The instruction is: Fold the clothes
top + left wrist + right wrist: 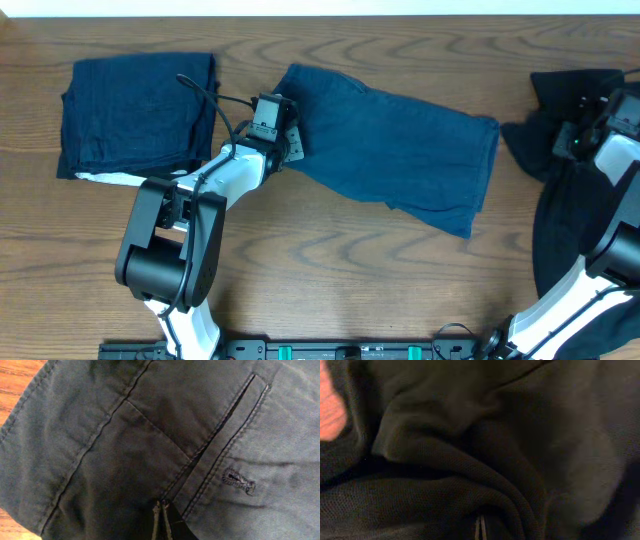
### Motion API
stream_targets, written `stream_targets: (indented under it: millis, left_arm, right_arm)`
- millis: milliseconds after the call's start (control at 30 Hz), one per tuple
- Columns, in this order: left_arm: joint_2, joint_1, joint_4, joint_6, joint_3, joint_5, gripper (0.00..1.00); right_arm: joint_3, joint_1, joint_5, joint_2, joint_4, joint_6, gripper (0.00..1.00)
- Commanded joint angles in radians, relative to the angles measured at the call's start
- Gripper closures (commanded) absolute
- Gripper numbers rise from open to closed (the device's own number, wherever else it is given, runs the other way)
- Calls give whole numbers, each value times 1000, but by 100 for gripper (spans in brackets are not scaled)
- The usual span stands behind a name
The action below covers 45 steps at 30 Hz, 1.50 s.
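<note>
Clothes (400,150) are spread across the table (350,260). A folded navy piece (135,110) lies at ten o'clock, a denim-like navy garment (420,165) lies flat across the centre, and a rumpled black garment (560,110) is at three o'clock.

The left hand (293,140) sits on the nine o'clock end of the denim garment. In its wrist view the fingertips (161,517) are pressed together on the cloth beside a welt pocket (225,435) and a buttonhole (239,481). I cannot tell whether a pinch of fabric is caught between them.

The right hand (572,140) is over the black garment, its fingers (480,530) likewise pressed together among deep folds, with no clear hold visible.

The step in hand looks like moving the black garment. Folding the denim piece would go best with a grip at the very waistband edge, through every layer, not at mid-panel near the pocket. Lift only enough to clear the table, then carry the end toward three o'clock and line up the hems before letting go. The far end is loose and may drag, so the cloth should be drawn slowly. The black heap needs flattening first.
</note>
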State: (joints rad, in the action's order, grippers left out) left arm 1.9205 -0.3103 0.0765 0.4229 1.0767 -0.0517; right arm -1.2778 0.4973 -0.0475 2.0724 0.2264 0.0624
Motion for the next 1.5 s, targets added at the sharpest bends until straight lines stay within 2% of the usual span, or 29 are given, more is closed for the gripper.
stream_targets:
  millis: [0, 167, 433, 600, 700, 933, 1167, 1467]
  left_arm:
    - [-11, 13, 17, 13, -12, 39, 94]
    - [-11, 13, 17, 12, -12, 39, 94]
    - [-11, 13, 16, 13, -12, 39, 94]
    - [-11, 13, 16, 13, -12, 39, 94]
    - [-11, 13, 17, 13, -12, 39, 94]
    - [-11, 13, 16, 13, -12, 39, 94]
    - [-11, 13, 17, 13, -12, 39, 94]
    - [-11, 13, 17, 13, -12, 39, 94]
  right_arm:
    - [-5, 18, -10, 23, -18, -5, 99]
    - [-107, 21, -130, 16, 25, 7, 99]
    - [-433, 18, -309, 13, 419, 6, 99]
    - [-422, 3, -320, 22, 550, 6, 99]
    - [-372, -7, -320, 44, 570, 6, 99]
    - [-250, -43, -326, 118, 466, 6, 99]
    - [-243, -65, -314, 196, 370, 6, 99]
    - [-243, -65, -294, 350, 37, -10, 98]
